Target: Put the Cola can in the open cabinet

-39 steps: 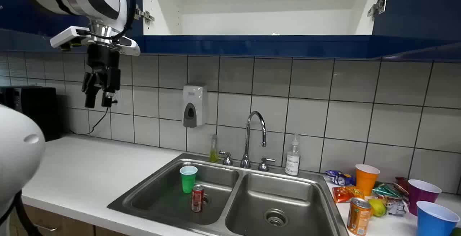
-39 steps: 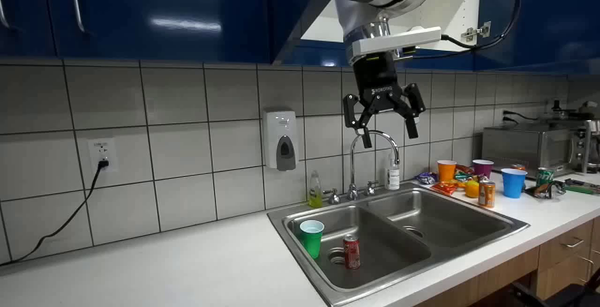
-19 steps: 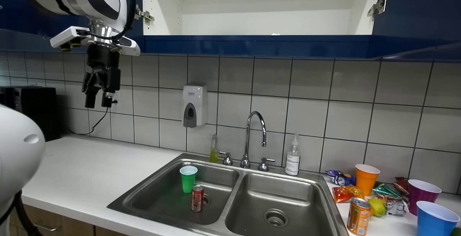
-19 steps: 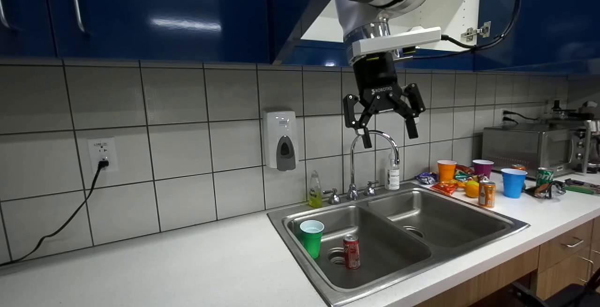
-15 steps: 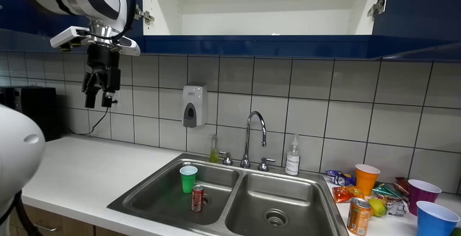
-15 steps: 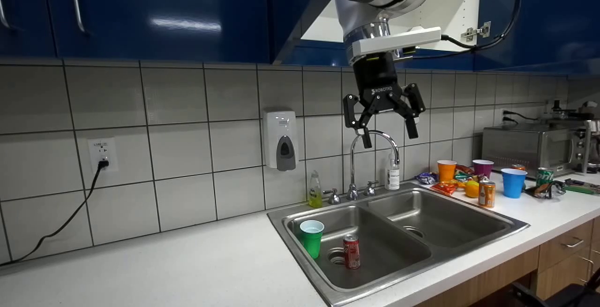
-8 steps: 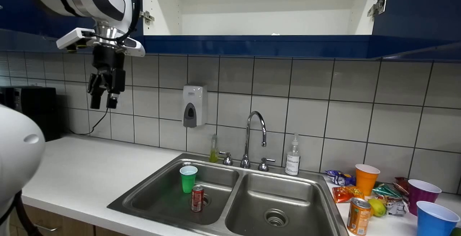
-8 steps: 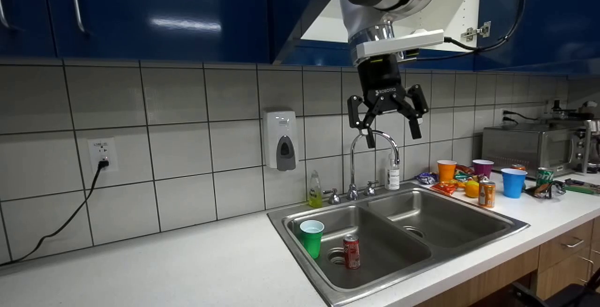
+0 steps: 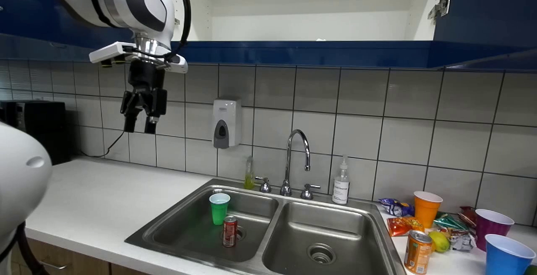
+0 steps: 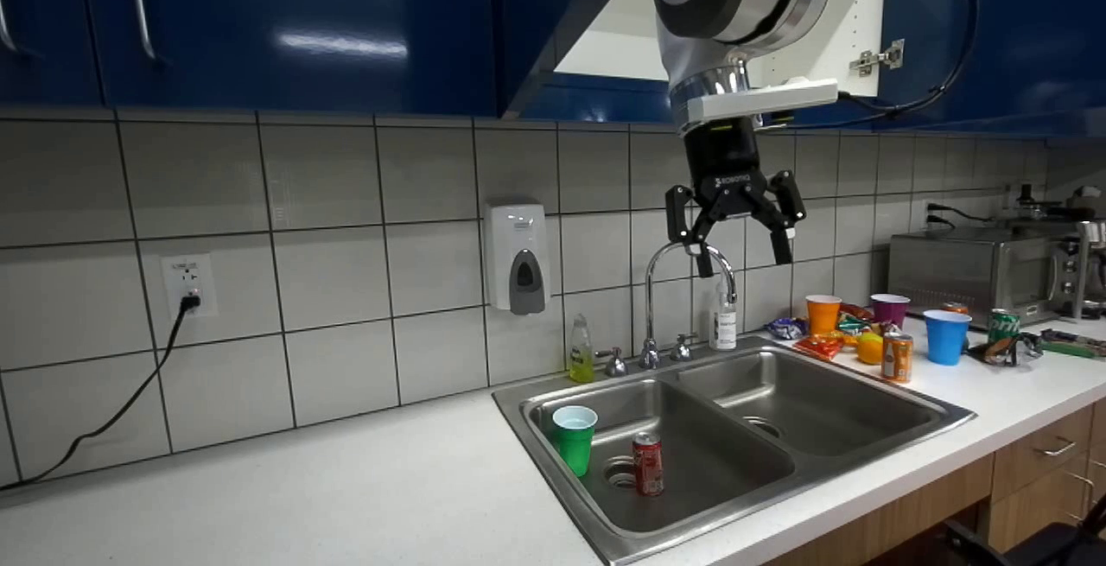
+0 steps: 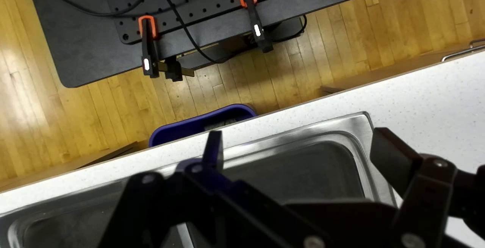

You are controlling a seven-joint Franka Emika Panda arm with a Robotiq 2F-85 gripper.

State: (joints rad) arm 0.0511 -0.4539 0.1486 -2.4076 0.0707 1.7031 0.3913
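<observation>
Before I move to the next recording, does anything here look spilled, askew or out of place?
Mildly: the Cola can and green cup stand in a sink basin, while the other cups and cans are on the counter. I see no spill or damage.

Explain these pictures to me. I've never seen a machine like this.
The machine is a robot arm ending in a black gripper, a two-fingered clamp. Two views come from cameras outside it; the third is from a camera on its wrist, looking past the fingers at the sink and wooden floor. In both exterior views, a red can and a green cup are in the sink. On the counter beside it are a blue cup and an orange can, among other things. Above is an open cabinet. The gripper's fingers are spread apart, and nothing is held.
</observation>
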